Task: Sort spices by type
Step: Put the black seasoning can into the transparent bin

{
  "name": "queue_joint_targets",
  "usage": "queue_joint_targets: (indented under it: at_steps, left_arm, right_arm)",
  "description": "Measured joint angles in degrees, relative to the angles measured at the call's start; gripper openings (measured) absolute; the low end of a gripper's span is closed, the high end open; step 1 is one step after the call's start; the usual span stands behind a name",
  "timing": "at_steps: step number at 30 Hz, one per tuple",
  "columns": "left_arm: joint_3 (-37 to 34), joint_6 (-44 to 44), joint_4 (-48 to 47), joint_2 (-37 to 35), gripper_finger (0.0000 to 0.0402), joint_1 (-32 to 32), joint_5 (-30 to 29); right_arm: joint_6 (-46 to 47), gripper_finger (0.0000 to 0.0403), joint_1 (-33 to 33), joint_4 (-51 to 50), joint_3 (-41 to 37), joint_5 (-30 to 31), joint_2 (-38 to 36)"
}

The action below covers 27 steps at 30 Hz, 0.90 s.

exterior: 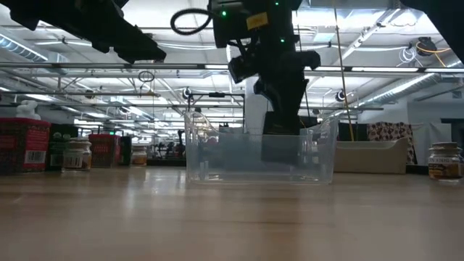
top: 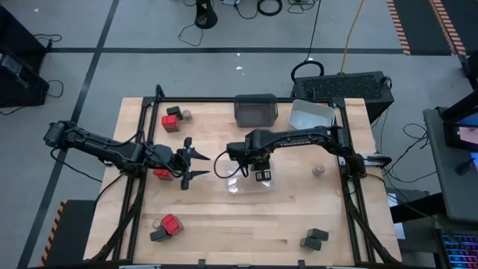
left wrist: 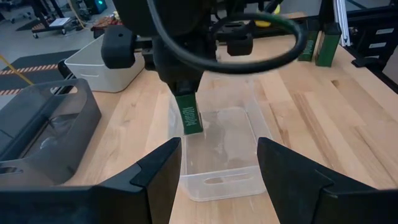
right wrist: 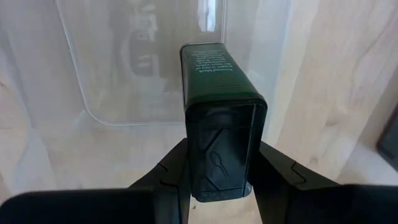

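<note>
A dark green, boxy, rigid spice tin is clamped at its flat sides by the right tool over the clear plastic bin; it is judged light and slippery. The left tool is held wide, empty.

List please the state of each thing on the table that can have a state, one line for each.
Right pincer: shut on the dark green boxy spice tin, held upright over the clear plastic bin.
Left pincer: open, empty.
Clear plastic bin: upright, nothing inside.
Dark grey bin: upright.
Light grey bin: upright.
</note>
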Motion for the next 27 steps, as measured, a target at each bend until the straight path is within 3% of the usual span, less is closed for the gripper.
queue_joint_targets:
  at_steps: [9, 20, 27]
  left_arm:
    - [0.0, 0.0, 0.0, 0.0, 0.0217, 0.0, 0.0]
    - [0.0, 0.0, 0.0, 0.0, 0.0217, 0.0, 0.0]
    - [0.0, 0.0, 0.0, 0.0, 0.0217, 0.0, 0.0]
  right_arm:
    - [0.7, 0.0114, 0.0, 1.7, -1.4, 1.0, 0.0]
    - [0.6, 0.0176, 0.0, 1.6, -1.4, 1.0, 0.0]
    - [0.5, 0.0182, 0.0, -1.1, 0.9, 1.1, -0.3]
